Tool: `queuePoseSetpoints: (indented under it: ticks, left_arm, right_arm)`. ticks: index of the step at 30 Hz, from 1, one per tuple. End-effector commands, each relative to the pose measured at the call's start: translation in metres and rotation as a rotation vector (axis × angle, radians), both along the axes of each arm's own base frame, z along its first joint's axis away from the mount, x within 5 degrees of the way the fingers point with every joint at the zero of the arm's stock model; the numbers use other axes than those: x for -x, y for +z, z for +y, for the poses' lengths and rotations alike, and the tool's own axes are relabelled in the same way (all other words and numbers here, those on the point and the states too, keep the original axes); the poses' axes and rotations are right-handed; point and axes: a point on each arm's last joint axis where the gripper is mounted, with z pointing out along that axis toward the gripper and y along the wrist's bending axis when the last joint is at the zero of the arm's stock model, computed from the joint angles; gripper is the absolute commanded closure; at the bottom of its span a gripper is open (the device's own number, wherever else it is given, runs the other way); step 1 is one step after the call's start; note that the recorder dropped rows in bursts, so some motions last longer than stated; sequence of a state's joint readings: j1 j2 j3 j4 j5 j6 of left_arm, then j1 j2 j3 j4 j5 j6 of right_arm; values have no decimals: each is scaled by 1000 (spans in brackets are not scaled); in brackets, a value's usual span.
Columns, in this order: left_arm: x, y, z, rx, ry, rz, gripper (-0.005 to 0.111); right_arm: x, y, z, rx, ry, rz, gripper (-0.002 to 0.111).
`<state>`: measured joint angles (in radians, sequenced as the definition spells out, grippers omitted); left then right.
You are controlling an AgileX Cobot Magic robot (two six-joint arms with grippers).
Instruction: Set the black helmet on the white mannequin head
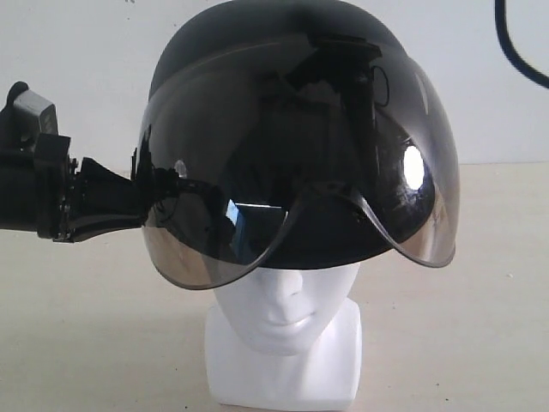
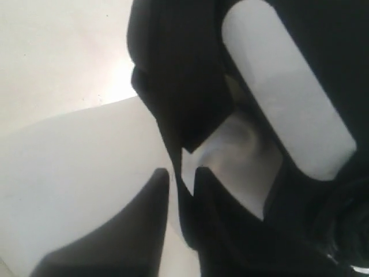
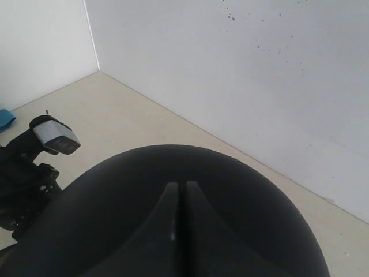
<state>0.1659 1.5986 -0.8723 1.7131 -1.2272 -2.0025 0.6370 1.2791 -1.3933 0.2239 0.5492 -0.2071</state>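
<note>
The black helmet [image 1: 292, 103] sat on the white mannequin head [image 1: 287, 313]. Only its wrist view showed the right tool [image 3: 182, 186] clenched empty; I couldn't tell the left tool [image 1: 163, 183]'s grip.

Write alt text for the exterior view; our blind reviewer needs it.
A black helmet with a smoky visor covers the top of a white mannequin head, hiding its eyes; nose, mouth and neck show below. A black gripper meets the helmet's edge from the left, above a beige table.
</note>
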Motion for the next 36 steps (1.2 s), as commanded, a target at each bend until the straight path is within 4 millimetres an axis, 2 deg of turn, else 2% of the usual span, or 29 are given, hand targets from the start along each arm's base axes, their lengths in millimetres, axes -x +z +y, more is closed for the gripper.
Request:
queuePoseSetpoints:
  ticks: [1, 5, 11, 16, 19, 29, 31, 36]
  left_arm:
    - [-3, 3, 2, -7, 8, -10, 71]
    - [-3, 4, 2, -3, 12, 4, 58]
    - [-4, 4, 6, -5, 24, 0, 59]
    - [-2, 6, 22, -25, 68, -5, 59]
    - [2, 15, 27, -33, 88, -36, 59]
    - [13, 46, 24, -58, 91, -153, 60]
    - [11, 60, 24, -47, 106, -178, 67]
    - [1, 117, 25, 37, 156, -401, 103]
  right_arm:
    - [0, 2, 0, 12, 3, -18, 109]
    - [0, 2, -1, 14, 2, -22, 109]
    - [0, 3, -1, 14, -1, -33, 109]
    - [0, 3, -1, 20, -2, -35, 109]
    - [0, 3, -1, 23, -3, -37, 109]
    - [-1, 2, -2, 47, -6, -46, 109]
    - [-1, 1, -2, 52, -4, -39, 109]
    - [0, -2, -5, 124, 3, -54, 109]
